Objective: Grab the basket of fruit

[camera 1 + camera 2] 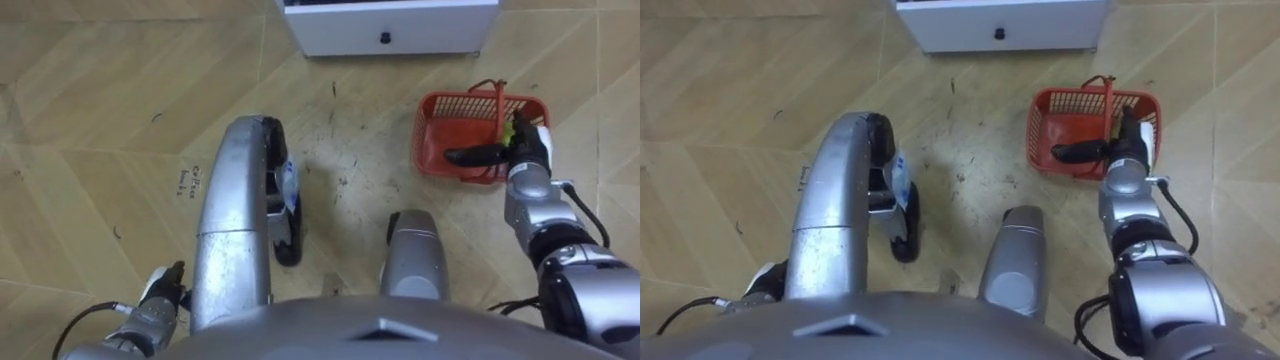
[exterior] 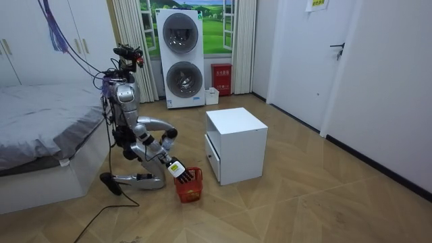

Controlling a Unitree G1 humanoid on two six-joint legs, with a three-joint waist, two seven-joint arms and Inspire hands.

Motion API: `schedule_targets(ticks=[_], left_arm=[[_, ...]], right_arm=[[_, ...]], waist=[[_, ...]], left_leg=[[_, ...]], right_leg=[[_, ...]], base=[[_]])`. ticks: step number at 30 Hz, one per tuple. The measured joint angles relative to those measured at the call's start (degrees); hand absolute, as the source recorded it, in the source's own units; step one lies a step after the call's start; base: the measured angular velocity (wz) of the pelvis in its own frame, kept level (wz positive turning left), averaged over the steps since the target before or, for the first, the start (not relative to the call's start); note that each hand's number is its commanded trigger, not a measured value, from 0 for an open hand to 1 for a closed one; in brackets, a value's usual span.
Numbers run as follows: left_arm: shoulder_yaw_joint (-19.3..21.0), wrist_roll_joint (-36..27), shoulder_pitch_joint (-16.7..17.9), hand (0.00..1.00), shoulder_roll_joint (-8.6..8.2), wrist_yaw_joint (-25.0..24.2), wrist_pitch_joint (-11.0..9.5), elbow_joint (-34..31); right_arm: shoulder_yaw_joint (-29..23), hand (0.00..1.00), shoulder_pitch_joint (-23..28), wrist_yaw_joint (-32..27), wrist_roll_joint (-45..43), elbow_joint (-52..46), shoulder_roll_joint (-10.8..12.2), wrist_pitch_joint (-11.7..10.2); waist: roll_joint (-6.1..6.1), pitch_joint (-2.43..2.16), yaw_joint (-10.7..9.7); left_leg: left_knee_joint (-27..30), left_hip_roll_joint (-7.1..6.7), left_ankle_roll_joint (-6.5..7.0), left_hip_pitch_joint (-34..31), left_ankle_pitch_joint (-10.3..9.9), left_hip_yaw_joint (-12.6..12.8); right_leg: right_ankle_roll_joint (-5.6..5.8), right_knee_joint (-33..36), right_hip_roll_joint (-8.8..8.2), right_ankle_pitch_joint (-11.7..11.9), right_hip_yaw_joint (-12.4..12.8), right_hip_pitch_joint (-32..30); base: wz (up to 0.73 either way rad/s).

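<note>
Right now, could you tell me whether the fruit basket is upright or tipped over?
Upright: the fruit basket sits on its base on the floor, open top facing up.

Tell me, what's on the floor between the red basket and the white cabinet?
Nothing. Just bare wooden floor lies between the red fruit basket and the white drawer cabinet, as the left eye view and the room view both show.

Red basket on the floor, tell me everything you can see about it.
The red basket looks like plastic lattice: rectangular, open-topped, with a thin red handle standing up over it. It sits upright on the wooden floor, just in front of the white cabinet. The right hand is at its near right corner, beside a yellow-green thing. Whether the hand grips the basket is unclear.
</note>
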Motion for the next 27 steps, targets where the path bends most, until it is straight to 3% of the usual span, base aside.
schedule_targets(ticks=[3, 4, 5, 6, 11, 27], left_arm=[[-0.51, 0.00, -0.07, 0.00, 0.01, -0.85, 0.16, -0.18], [-0.50, 0.01, -0.06, 0.00, 0.05, -1.36, 0.63, -0.46], [-0.50, 0.03, -0.02, 0.00, 0.06, -1.72, 1.07, -1.26], [-0.50, 0.03, -0.03, 0.00, 0.06, -1.82, 1.13, -1.61], [-0.45, 0.05, -0.59, 0.00, 0.06, -3.27, 1.20, -2.33], [-0.50, 0.05, -1.11, 0.00, 0.11, -4.47, 2.16, -2.36]], right_arm=[[-0.02, 0.00, -0.93, 1.33, 1.23, 2.68, -1.42, 0.23], [-0.04, 0.16, -1.47, 1.72, 2.19, 3.87, -1.85, 0.43], [-0.03, 0.70, -1.49, 2.05, 2.97, 4.43, -2.43, 0.50], [-0.03, 1.00, -1.49, 2.24, 3.29, 4.81, -2.74, 0.51], [-0.14, 1.00, -1.54, 4.15, 6.02, 6.26, -3.96, 0.88], [0.05, 1.00, -2.09, 5.50, 7.71, 7.95, -3.94, 1.20]], waist=[[0.12, 0.04, 0.98], [0.24, 0.04, 1.29], [0.42, 0.05, 1.68], [0.51, 0.03, 1.90], [0.70, 0.02, 2.80], [0.25, 0.34, 3.75]], left_leg=[[0.01, 0.03, 0.00, -0.46, 0.00, 0.22], [0.04, 0.04, -0.01, -0.56, 0.00, 0.29], [0.07, 0.04, -0.07, -0.74, 0.03, 0.30], [0.07, 0.05, -0.09, -0.84, 0.04, 0.32], [-0.02, 0.26, -0.04, -1.26, 0.04, 0.61], [-0.06, 0.26, -0.27, -1.40, 0.17, 0.70]], right_leg=[[0.04, -0.01, -0.22, -0.02, 0.00, -0.45], [0.05, -0.01, -0.26, -0.02, -0.06, -0.51], [0.07, 0.00, -0.30, -0.03, -0.22, -0.62], [0.08, 0.01, -0.34, -0.04, -0.31, -0.71], [0.09, 0.00, -0.61, -0.04, -0.66, -1.11], [0.11, -0.01, -0.72, -0.05, -1.10, -1.18]], base=[[0.02], [0.00], [0.04], [0.07], [0.03], [0.00]])
